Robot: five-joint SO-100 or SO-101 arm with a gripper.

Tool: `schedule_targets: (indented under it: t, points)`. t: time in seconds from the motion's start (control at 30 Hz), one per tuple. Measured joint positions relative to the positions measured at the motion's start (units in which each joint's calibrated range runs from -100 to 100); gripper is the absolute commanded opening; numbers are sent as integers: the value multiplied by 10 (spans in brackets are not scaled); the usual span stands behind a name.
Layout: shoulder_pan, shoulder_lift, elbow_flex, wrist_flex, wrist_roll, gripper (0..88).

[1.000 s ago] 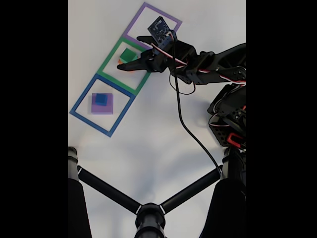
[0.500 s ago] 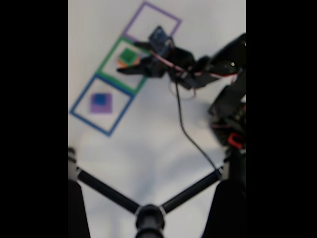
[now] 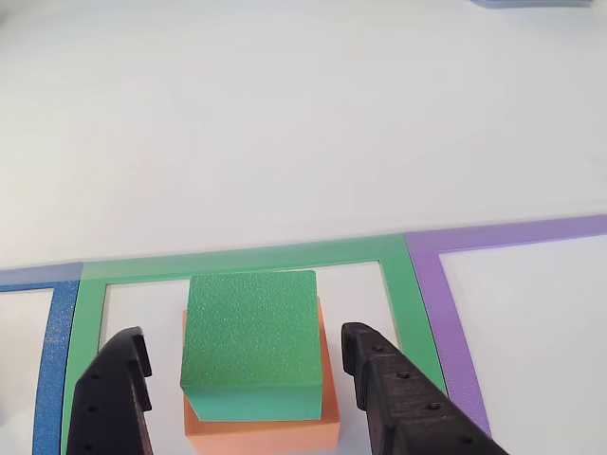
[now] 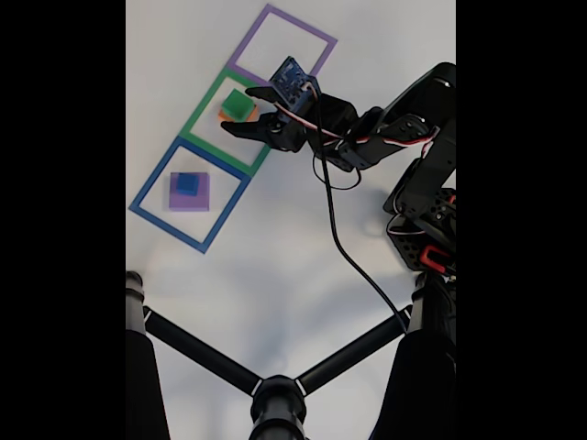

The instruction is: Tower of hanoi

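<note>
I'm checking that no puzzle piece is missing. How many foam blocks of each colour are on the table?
Green block: 1
Orange block: 1
Blue block: 1
Purple block: 1
Total: 4

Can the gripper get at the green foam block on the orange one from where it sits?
Probably yes. The gripper is open, one finger on each side of the square green foam block atop the orange foam block. Nothing stands between the fingers and the block.
</note>
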Motion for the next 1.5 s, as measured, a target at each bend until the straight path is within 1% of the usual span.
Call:
schedule_targets:
  t: [0.1, 0.47, 0.5, 0.77, 0.93, 1.0, 1.07, 1.2, 1.27, 1.37, 1.5]
  points:
    - [-4, 1, 0, -2, -4, 169]
    - [-5, 5, 0, -3, 2, 94]
    - [-5, 5, 0, -3, 8, 90]
    - [-5, 3, 0, -2, 6, 82]
    - [-5, -39, 0, 55, 8, 86]
    - [-5, -82, 0, 101, 8, 86]
    - [-5, -134, -10, 169, 8, 86]
    - [-6, -243, -62, 351, 8, 86]
    - [-6, -296, -115, 468, 8, 86]
    - [16, -353, -227, 684, 8, 86]
    - [52, -371, -392, 957, 8, 86]
